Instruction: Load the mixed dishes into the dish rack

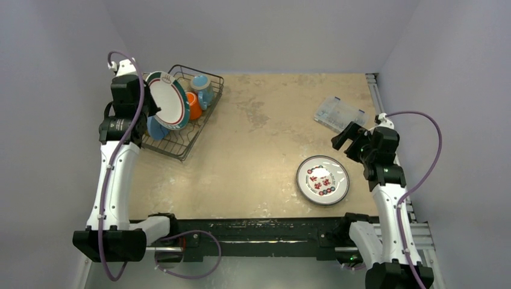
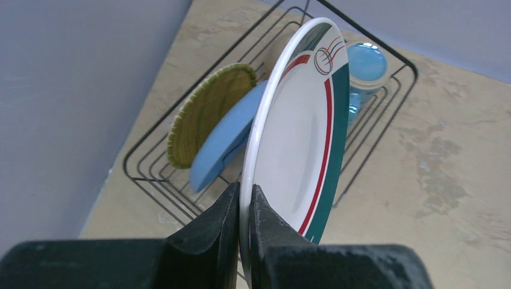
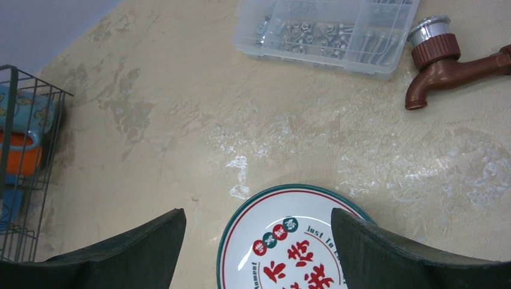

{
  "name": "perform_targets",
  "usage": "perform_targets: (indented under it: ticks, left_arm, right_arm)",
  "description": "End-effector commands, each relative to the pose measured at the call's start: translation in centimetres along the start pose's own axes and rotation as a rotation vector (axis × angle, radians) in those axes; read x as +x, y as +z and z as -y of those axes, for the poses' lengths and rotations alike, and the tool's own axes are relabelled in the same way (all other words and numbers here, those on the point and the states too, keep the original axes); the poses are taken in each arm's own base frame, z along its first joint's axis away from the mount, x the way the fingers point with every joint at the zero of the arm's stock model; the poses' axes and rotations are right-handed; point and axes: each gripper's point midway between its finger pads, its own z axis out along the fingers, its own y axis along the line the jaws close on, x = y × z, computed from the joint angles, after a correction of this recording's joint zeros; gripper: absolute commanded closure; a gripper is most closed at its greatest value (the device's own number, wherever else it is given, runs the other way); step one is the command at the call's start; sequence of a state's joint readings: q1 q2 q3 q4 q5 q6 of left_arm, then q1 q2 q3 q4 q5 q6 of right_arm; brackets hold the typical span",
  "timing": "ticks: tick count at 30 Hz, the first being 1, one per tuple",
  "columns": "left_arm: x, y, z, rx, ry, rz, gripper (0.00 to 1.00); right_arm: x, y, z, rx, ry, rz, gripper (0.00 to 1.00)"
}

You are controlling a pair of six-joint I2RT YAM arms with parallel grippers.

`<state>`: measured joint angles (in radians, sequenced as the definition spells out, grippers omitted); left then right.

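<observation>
My left gripper [image 1: 150, 111] [image 2: 245, 192] is shut on the rim of the white teal-rimmed plate [image 1: 167, 99] [image 2: 301, 132] and holds it upright on edge above the black wire dish rack [image 1: 191, 137] [image 2: 144, 174]. In the rack the yellow woven plate [image 2: 205, 111] and the plain blue plate [image 1: 156, 127] [image 2: 223, 141] lean together, with the blue mug [image 1: 203, 89] [image 2: 364, 63] and the orange cup [image 1: 194, 105] [image 3: 18, 153] at the far end. The white red-dotted plate [image 1: 323, 179] [image 3: 289, 247] lies flat on the table. My right gripper [image 1: 347, 140] [image 3: 258, 223] is open and empty above its far edge. The cream cup is partly hidden behind the held plate.
A clear plastic compartment box [image 1: 340, 113] [image 3: 325, 30] with small hardware lies at the back right. A brown tap [image 3: 446, 63] lies beside it. Grey walls close in on the left, back and right. A metal rail [image 1: 375, 96] runs along the table's right edge.
</observation>
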<state>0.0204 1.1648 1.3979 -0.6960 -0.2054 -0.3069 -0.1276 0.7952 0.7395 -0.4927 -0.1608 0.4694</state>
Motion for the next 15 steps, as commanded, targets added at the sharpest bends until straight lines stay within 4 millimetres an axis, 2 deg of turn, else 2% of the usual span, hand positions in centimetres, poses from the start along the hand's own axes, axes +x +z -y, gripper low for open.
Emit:
perform_targets:
  ticks: [1, 7, 15]
  left_arm:
    - [-4.3, -0.4, -3.0, -0.137, 0.113, 0.215, 1.00]
    - [-3.7, 1.1, -3.9, -0.173, 0.314, 0.247, 1.00]
    - [-3.8, 2.7, -4.5, -0.216, 0.420, 0.253, 1.00]
  right_arm:
    - [-0.6, 0.1, -1.1, -0.041, -0.039, 0.015, 0.09]
    - [-0.1, 0.7, -1.3, -0.052, -0.045, -0.010, 0.09]
    - [0.5, 1.4, -1.2, -0.046, -0.045, -0.042, 0.09]
